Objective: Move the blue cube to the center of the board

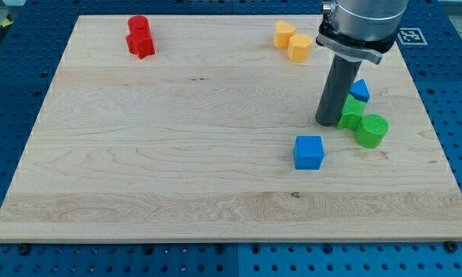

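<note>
The blue cube (309,151) lies on the wooden board (177,154), right of its middle and toward the view's bottom. My tip (328,123) rests on the board just above and slightly right of the blue cube, apart from it by a small gap. The rod stands right against the left side of a green block (352,115). A second, smaller blue block (359,91) sits just right of the rod, partly hidden behind it.
A green cylinder (372,130) lies right of the green block. Two yellow blocks (284,35) (299,48) sit near the top, left of the arm. Two red blocks (138,25) (141,44) sit at the top left. The board's right edge is close to the green blocks.
</note>
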Motion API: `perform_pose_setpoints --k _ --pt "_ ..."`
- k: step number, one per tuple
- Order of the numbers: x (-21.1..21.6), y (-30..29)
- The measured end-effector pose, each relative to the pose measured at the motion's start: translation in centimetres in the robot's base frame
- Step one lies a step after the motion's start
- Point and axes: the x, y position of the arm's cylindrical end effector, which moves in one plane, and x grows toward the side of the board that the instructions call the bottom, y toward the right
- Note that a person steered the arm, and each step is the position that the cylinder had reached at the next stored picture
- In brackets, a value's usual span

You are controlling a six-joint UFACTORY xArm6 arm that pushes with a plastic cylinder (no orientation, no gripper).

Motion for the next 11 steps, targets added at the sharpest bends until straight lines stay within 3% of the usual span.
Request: perform_pose_setpoints --k 1,3,4,7,11 --pt "-3.2 -2.3" --pt "-3.0 1.6" --pt "0.0 1.9" --pt "0.7 2.0" --pt "7.3 0.6"
